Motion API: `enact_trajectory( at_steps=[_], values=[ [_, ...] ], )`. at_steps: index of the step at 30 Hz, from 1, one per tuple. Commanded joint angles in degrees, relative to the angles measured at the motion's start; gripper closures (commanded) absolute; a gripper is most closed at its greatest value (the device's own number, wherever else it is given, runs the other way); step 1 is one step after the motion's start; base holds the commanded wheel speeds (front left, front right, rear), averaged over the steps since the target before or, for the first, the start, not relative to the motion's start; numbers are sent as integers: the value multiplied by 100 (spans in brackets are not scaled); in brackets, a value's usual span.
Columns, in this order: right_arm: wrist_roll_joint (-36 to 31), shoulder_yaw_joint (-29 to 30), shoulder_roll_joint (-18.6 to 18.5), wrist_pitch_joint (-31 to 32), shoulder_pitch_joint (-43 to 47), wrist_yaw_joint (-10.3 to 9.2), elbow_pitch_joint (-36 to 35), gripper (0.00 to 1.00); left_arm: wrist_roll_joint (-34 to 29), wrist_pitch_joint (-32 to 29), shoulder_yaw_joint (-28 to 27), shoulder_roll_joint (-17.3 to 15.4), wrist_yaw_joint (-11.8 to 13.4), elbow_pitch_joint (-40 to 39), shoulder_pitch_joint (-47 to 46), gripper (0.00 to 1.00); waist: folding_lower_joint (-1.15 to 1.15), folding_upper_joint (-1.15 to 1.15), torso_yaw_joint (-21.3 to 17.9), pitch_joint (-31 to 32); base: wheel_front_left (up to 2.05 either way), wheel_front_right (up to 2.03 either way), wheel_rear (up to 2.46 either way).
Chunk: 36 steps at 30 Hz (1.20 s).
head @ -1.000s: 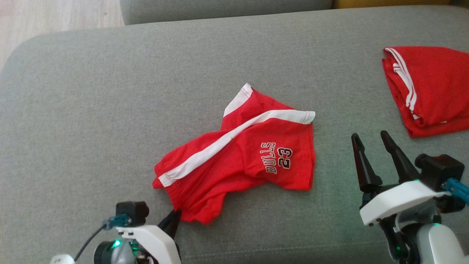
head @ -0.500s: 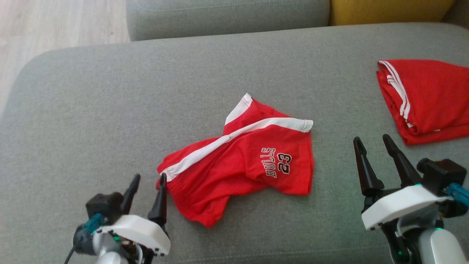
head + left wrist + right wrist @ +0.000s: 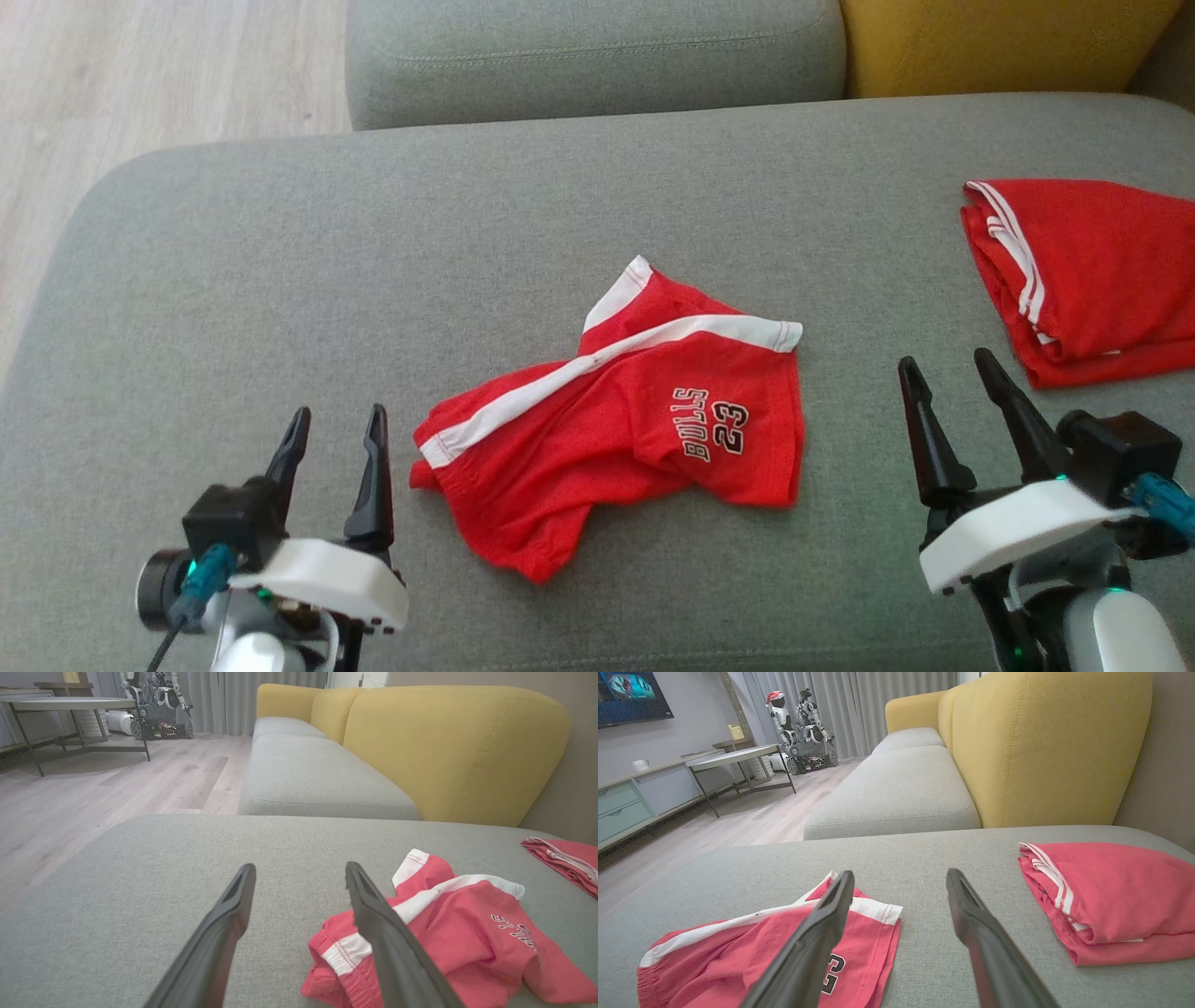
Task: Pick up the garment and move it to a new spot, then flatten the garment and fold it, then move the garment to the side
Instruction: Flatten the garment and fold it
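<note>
The crumpled shorts (image 3: 616, 420) lay near the front edge of the cushion (image 3: 280, 261), between the left end effector (image 3: 338, 411) and right end effector (image 3: 942, 359), both released and empty, so flattening likely needed opposite corners drawn apart.

The left gripper (image 3: 300, 868) hangs low over the grey cushion (image 3: 140, 882), its two dark fingers spread apart with only bare fabric between them. Just to its right lie the crumpled red shorts (image 3: 448, 933), white stripe up, and the right finger crosses in front of their near left edge; whether it touches them I cannot tell. Further right sits a second red garment (image 3: 567, 863). Beyond stand a yellow sofa back (image 3: 458, 751), a wooden floor (image 3: 93, 798) and a far table (image 3: 70, 704).
</note>
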<state>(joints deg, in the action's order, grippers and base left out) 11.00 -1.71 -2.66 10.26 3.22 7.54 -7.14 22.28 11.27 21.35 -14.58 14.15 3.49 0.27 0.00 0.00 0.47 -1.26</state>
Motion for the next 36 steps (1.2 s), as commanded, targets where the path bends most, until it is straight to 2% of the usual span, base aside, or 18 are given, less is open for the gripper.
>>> enact_trajectory(
  at_steps=[1,16,20,25,29,36],
  values=[
    [-5,-129,-32,-43,-117,-5,-224,0,-48,1,-221,-147,33,-229,-155,0,0,0,1,9,0,0,0],
    [10,-117,-28,-38,-136,-5,-233,0,-2,-125,-120,-190,12,-320,-159,0,0,0,-12,-10,0,0,0],
    [18,-109,-27,-18,-188,-5,-270,0,157,-343,59,-97,-234,-254,-373,0,0,0,-4,-158,0,0,0],
    [31,-174,-27,-22,-289,-5,-260,0,609,-950,226,97,-582,206,-722,0,0,0,-59,-341,0,0,0],
    [63,-180,-26,-45,-324,-5,-212,0,931,-1207,170,199,-677,638,-813,0,0,0,-142,-433,0,0,0],
    [68,-149,-25,-77,-339,-5,-187,0,1238,-1234,66,279,-821,1054,-879,0,0,0,-225,-542,0,0,0]
  ],
)
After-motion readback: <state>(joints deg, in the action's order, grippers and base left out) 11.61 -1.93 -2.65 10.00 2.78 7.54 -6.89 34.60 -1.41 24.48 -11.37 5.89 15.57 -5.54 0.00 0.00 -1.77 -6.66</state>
